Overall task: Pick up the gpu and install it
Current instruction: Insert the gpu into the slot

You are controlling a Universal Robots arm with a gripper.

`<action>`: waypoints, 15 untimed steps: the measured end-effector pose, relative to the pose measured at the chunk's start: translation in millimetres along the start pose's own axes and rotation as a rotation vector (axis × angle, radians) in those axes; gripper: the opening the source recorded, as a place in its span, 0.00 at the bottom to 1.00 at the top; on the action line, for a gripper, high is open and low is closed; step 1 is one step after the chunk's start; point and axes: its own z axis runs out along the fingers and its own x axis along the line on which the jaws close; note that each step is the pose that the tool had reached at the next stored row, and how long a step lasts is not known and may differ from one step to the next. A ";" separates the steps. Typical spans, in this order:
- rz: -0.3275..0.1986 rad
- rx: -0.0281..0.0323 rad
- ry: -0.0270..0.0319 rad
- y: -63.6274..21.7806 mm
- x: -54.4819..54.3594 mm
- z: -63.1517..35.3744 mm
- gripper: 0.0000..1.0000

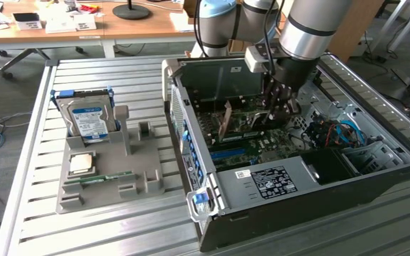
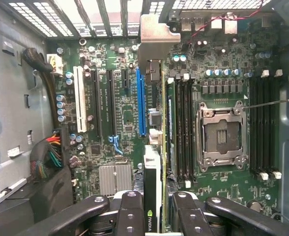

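Note:
My gripper reaches down into the open computer case and is shut on the gpu, a green card held upright on edge with its silver end bracket toward the case's rear wall. In the wrist view the black fingers clamp the gpu from both sides. Its cooler face carries a green logo, and its bracket is still short of the rear slot openings. The card's lower edge hangs just over the motherboard, right beside the long blue slot. Whether it touches a slot is hidden.
A grey holder tray on the exterior view's left carries a hard drive, a processor chip and a memory stick. Inside the case are the power supply, blue cables, the empty processor socket and a cable bundle.

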 end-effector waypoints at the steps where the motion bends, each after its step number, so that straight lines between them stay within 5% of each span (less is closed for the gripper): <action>1: 0.000 0.0000 0.0001 0.0 1.0 -0.1 0.27; 15: 0.000 0.0000 0.0000 3.8 5.5 8.4 0.27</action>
